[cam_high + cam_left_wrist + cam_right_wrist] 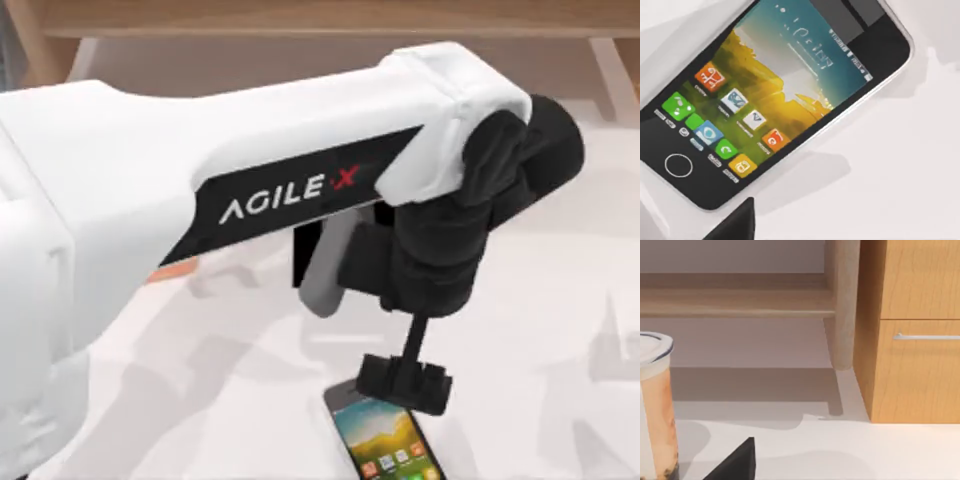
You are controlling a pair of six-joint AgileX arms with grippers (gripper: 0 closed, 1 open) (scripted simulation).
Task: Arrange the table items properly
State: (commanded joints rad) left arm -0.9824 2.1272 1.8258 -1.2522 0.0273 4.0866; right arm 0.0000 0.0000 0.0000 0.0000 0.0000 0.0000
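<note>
Left gripper [405, 383] over smartphone [388, 436], grip state unclear, phone's near end cut off

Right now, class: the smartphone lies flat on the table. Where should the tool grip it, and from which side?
Grip the smartphone across its two long edges near the middle, coming straight down from above. It lies flat, screen up, so only its thin sides offer opposing faces. The left tool hovers over its top end.

Left arm [250, 170]: black side panel carries "AGILE X" in white capitals (the X in red). Smartphone [765, 95]: screen shows rows of coloured app icons with captions beneath and a header line, none legible.
</note>
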